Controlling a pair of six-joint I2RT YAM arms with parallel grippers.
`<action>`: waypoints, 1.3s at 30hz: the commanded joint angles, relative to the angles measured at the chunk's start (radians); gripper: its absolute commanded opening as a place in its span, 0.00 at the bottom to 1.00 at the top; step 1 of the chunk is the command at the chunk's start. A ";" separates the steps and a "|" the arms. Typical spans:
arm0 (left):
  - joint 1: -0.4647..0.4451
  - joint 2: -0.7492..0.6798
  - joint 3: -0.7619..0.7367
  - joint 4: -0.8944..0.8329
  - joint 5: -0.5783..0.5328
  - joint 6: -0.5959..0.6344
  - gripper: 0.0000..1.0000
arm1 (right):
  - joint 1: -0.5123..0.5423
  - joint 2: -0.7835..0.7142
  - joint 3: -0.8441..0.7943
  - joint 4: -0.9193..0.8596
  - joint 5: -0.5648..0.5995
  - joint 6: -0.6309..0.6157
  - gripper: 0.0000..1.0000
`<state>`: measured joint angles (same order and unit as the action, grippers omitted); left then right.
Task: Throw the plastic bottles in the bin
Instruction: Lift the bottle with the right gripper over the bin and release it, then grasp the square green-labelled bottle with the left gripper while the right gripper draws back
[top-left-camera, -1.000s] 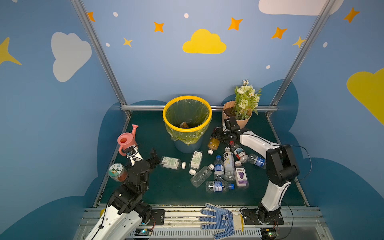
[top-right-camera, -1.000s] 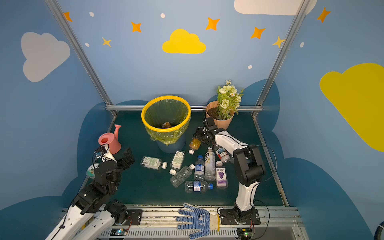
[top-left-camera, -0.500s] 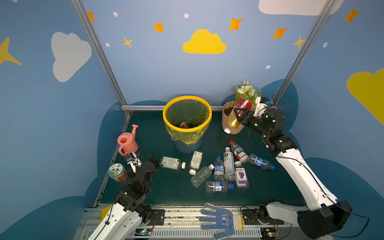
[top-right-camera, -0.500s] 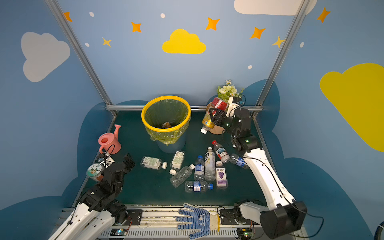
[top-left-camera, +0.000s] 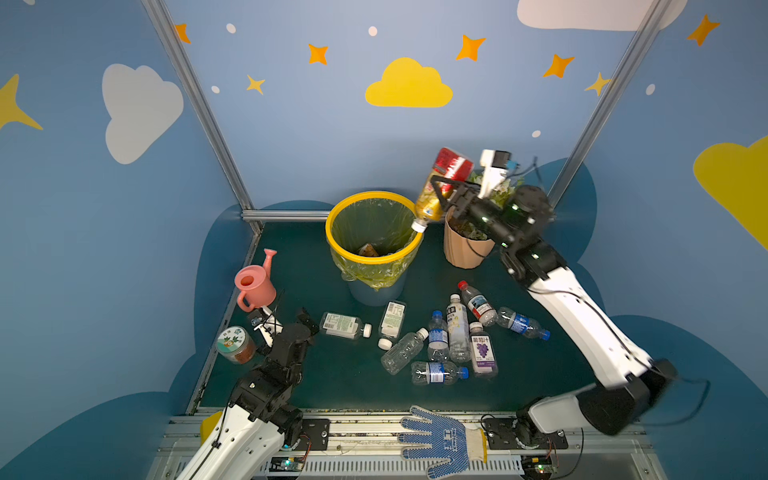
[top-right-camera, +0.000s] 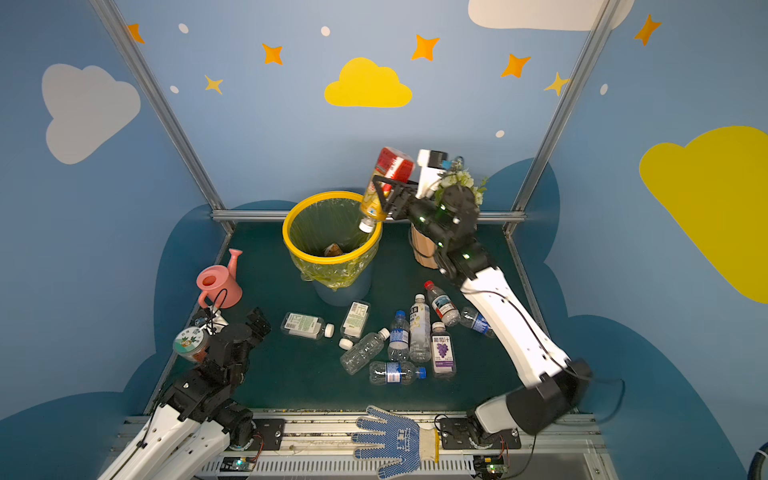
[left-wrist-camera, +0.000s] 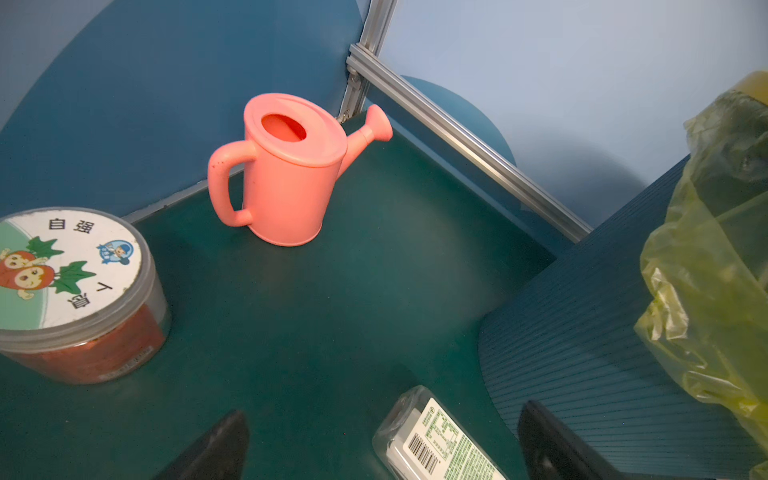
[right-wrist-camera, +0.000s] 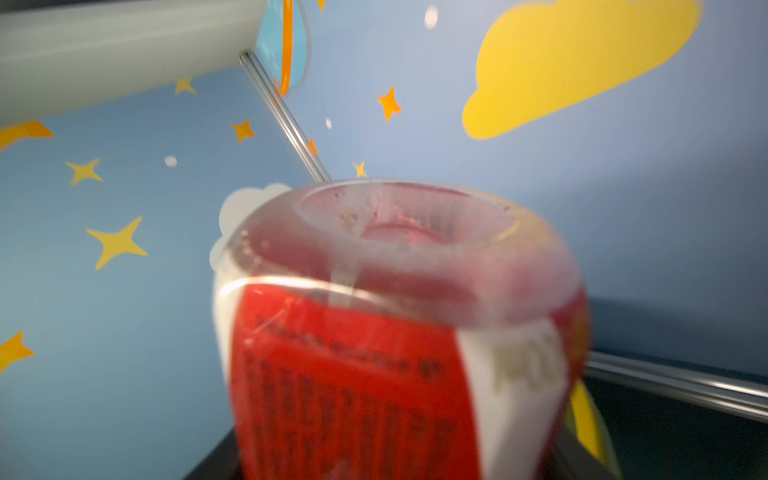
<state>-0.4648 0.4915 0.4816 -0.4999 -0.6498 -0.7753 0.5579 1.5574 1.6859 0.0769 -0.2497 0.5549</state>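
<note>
Hanging cap-down at the right side of the bin (top-left-camera: 374, 260), the red-labelled bottle (top-left-camera: 452, 164) sits between the fingers of the right end effector (top-left-camera: 436, 193), its white cap just at the yellow rim in both top views. Those fingers clamp the bottle. The right wrist view gives only the bottle's blurred base and red label close up. One brownish item lies at the bottom of the bin's liner. The left end effector (left-wrist-camera: 382, 415) is low over the tabletop (top-left-camera: 332, 386), fingers spread wide apart, and a flat green-labelled bottle (top-left-camera: 343, 325) lies just ahead of it. The other plastic bottles (top-left-camera: 457, 332) lie scattered in front of the bin, most in a loose cluster toward the right. A pink watering can (top-left-camera: 253, 284) and a round jar (top-left-camera: 235, 345) stand near the left arm
</note>
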 joint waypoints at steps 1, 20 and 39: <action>0.003 0.018 0.011 -0.021 0.016 -0.030 1.00 | 0.025 0.205 0.204 -0.256 -0.114 -0.079 0.80; -0.009 0.031 0.023 -0.104 0.105 -0.375 1.00 | -0.119 -0.406 -0.357 -0.215 0.199 -0.234 0.97; 0.060 0.338 -0.030 0.132 0.331 -0.523 1.00 | -0.305 -0.547 -0.884 -0.256 0.217 -0.063 0.97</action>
<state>-0.4366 0.7918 0.4141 -0.3874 -0.3752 -1.2823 0.2634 1.0252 0.8295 -0.1814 -0.0303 0.4644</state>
